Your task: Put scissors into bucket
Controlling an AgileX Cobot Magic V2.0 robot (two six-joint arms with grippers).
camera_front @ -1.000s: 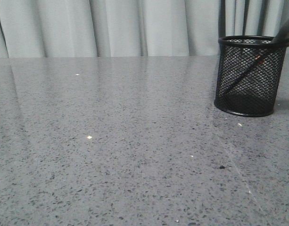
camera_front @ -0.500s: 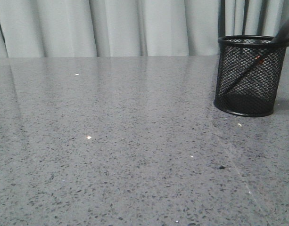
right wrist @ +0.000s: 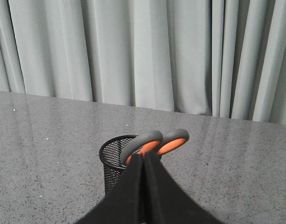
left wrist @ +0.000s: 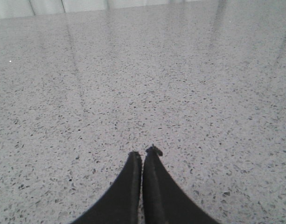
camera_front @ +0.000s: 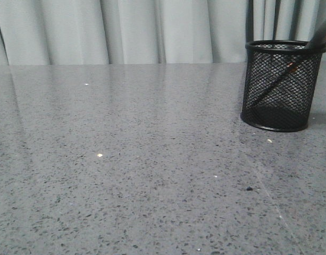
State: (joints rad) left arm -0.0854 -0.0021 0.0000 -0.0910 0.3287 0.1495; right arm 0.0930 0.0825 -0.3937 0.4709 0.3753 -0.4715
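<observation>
The bucket, a black wire-mesh cup, stands on the grey table at the right. The scissors, with grey and orange handles, lean inside it; the blades show through the mesh and the handles stick out over the rim. In the right wrist view the bucket and the scissors' handles lie just beyond my right gripper. Its jaws are pressed together with nothing seen between them. My left gripper is shut and empty, low over bare table. Neither gripper shows in the front view.
The speckled grey tabletop stretches left of the bucket. A pale curtain hangs behind the table's far edge.
</observation>
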